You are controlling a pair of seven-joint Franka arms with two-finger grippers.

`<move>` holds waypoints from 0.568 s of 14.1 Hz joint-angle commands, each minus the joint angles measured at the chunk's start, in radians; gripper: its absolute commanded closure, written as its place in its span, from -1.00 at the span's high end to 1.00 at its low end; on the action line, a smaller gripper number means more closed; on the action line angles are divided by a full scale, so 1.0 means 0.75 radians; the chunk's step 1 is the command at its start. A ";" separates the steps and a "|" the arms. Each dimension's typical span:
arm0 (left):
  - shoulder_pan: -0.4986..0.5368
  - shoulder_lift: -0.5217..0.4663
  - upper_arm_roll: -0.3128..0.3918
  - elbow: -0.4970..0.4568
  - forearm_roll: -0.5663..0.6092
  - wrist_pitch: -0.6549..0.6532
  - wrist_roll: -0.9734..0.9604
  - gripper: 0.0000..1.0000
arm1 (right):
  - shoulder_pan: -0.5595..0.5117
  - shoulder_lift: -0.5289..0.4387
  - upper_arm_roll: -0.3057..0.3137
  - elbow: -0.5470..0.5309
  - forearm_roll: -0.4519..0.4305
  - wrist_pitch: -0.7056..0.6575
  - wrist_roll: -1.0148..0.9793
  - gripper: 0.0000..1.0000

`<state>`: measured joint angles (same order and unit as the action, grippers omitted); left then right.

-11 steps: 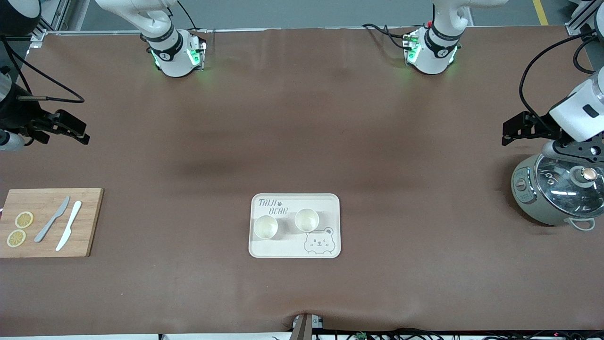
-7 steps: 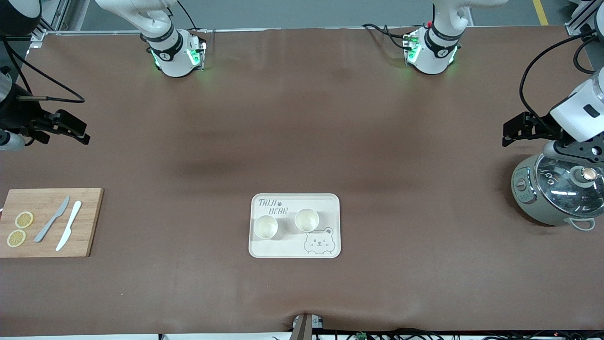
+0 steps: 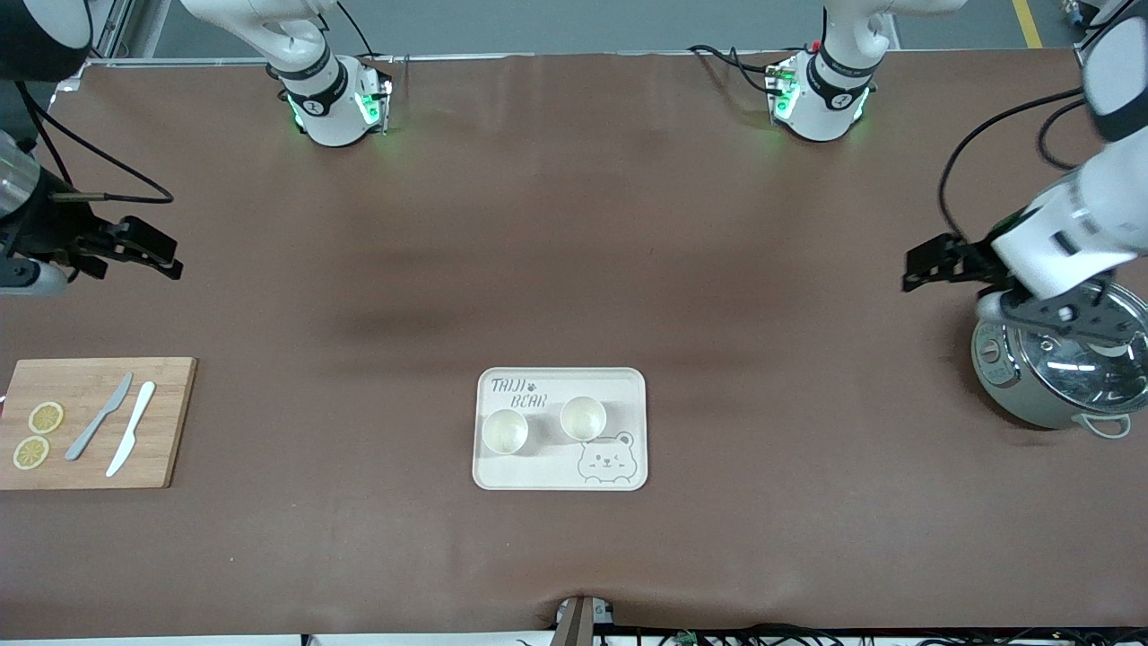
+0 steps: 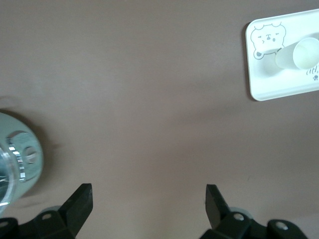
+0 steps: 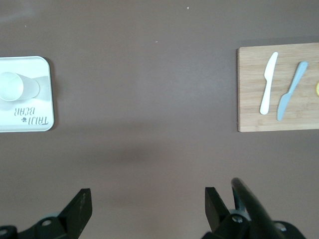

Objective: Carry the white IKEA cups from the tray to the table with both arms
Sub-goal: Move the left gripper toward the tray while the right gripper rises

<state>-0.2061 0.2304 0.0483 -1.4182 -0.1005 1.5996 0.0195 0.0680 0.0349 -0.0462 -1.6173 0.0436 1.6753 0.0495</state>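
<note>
Two white IKEA cups stand upright side by side on the bear-printed tray (image 3: 628, 381) near the middle of the table: one cup (image 3: 505, 431) toward the right arm's end, the other cup (image 3: 583, 418) toward the left arm's end. One cup (image 4: 298, 55) shows in the left wrist view, one cup (image 5: 14, 87) in the right wrist view. My left gripper (image 3: 924, 263) is open and empty over bare table beside the pot. My right gripper (image 3: 154, 252) is open and empty over bare table above the cutting board's end.
A wooden cutting board (image 3: 166, 431) with a grey knife (image 3: 99, 417), a white knife (image 3: 131, 428) and two lemon slices (image 3: 38, 435) lies at the right arm's end. A grey pot with glass lid (image 3: 1058, 372) stands at the left arm's end.
My left gripper has moved away from the pot toward the table's middle. My right gripper has shifted slightly toward the middle too. The cups and tray have not moved.
</note>
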 commanded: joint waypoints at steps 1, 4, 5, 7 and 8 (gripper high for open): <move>-0.152 0.218 0.003 0.185 0.044 0.043 -0.221 1.00 | 0.008 0.054 -0.004 0.013 0.091 0.026 0.012 1.00; -0.281 0.400 0.013 0.214 0.044 0.235 -0.404 1.00 | 0.024 0.117 -0.002 0.023 0.116 0.043 0.020 1.00; -0.318 0.467 0.013 0.234 0.044 0.290 -0.451 1.00 | 0.034 0.141 -0.004 0.021 0.150 0.069 0.042 1.00; -0.365 0.633 0.007 0.373 0.044 0.354 -0.561 1.00 | 0.071 0.195 -0.004 0.023 0.169 0.143 0.106 1.00; -0.388 0.705 0.005 0.448 0.042 0.368 -0.588 1.00 | 0.091 0.219 -0.004 0.023 0.169 0.194 0.106 1.00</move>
<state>-0.4743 0.6383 0.0467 -1.2459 -0.0874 1.8850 -0.3727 0.1051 0.1610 -0.0452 -1.6172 0.1509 1.7790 0.0957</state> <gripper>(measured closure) 0.000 0.000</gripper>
